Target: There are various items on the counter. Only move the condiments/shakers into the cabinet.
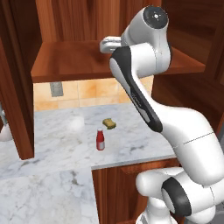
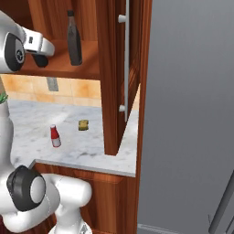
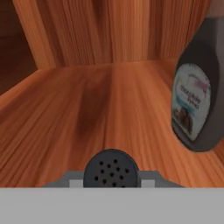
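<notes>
tool (image 3: 111, 181) gripping black shaker (image 3: 111, 168) over cabinet shelf (image 3: 87, 113) | sauce bottle (image 3: 197, 92) standing beside | red bottle (image 1: 100, 140) sitting on counter (image 1: 57, 135)

Shaker (image 3: 111, 169) sitting right at the hand; sauce bottle (image 3: 196, 94) standing ahead to its right, on the cabinet shelf (image 3: 96, 113).

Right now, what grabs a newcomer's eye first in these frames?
The white arm reaching into the reddish-brown wooden cabinet, its gripper over the shelf with the small black perforated shaker between its fingers. Beside it stands the tall dark brown labelled sauce bottle. Below, the small red white-capped bottle and yellow-brown spongy lump sit on the veined marble counter.
</notes>
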Tool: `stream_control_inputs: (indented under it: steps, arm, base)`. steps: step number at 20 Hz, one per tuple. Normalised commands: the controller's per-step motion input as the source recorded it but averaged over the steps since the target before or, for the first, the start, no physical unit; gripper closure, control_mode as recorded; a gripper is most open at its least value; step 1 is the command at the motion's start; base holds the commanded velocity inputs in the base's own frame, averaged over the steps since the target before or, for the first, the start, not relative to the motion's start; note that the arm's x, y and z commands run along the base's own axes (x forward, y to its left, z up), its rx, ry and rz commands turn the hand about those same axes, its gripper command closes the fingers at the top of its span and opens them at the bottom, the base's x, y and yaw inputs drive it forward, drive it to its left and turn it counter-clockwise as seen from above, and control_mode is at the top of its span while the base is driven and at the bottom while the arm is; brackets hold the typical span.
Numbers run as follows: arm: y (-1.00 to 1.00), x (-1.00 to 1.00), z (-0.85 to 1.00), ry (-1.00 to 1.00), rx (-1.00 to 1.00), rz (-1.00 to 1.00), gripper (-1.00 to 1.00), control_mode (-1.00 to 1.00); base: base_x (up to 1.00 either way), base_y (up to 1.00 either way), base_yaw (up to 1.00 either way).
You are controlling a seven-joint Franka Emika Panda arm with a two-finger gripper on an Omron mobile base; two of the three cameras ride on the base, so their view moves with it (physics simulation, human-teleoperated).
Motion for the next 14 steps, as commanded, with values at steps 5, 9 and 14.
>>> stream_control_inputs:
  steps: [5,9,14]
  arm:
    - [-0.04,0.44,-0.16,0.0,-0.02,0.0,1.0,-1.0]
    - [-0.06,0.47,-0.16,0.0,-0.01,0.0,1.0,-1.0]
    - [-0.04,0.57,-0.06,0.0,0.0,0.0,1.0,-1.0]
  base:
    - [0.0,0.0,0.0]
    - [0.0,0.0,0.0]
    - [0.0,0.0,0.0]
